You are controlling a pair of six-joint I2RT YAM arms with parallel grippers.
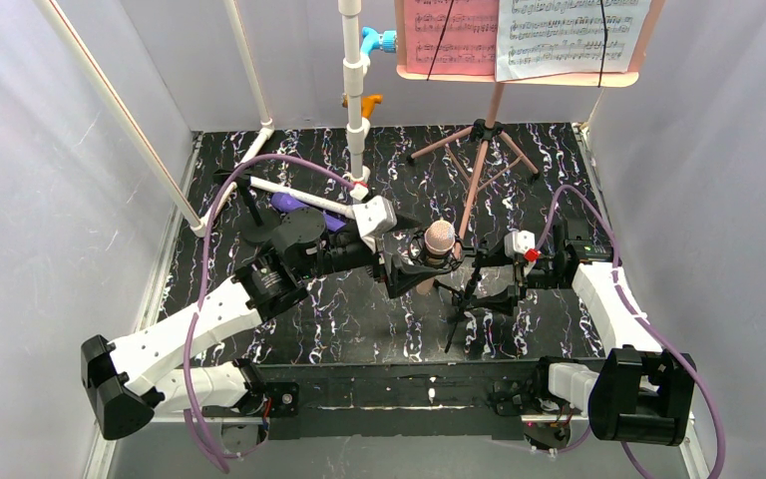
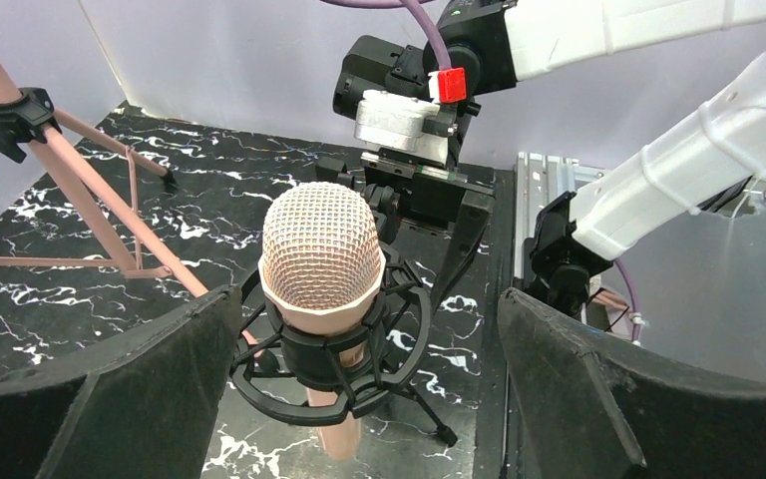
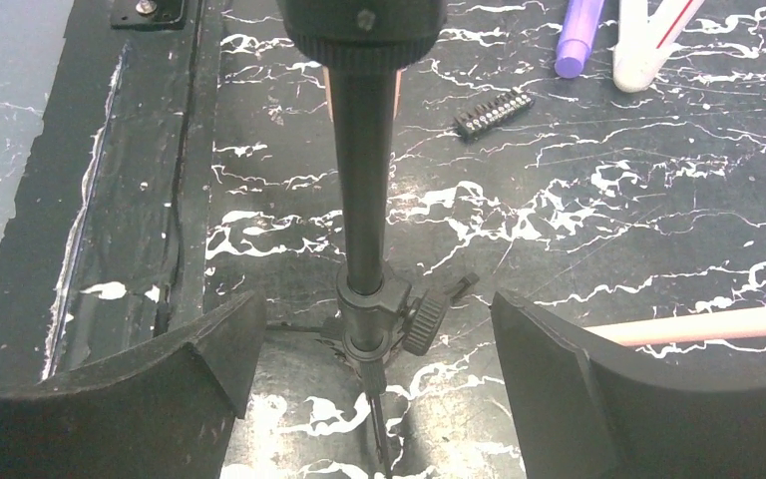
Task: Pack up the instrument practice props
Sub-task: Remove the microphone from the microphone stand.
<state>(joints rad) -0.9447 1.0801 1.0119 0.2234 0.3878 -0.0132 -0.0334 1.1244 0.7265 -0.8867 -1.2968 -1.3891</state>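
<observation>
Black fingers (image 2: 140, 389) of our left gripper (image 2: 367, 299) fill the foreground, spread wide; between them, untouched, we see the pink microphone (image 2: 319, 244) in its black cradle; our right gripper (image 3: 374, 299), likewise released, straddles the black microphone stand (image 3: 364, 180) low on its pole without contact; the left arm stretches from 7 o'clock to the table's centre, the right bends in from 5 o'clock; the pink music stand (image 1: 484, 150) is upright at 1 o'clock, pages (image 1: 569, 35) on its desk; a purple tube (image 1: 287, 203) lies at 10 o'clock.
</observation>
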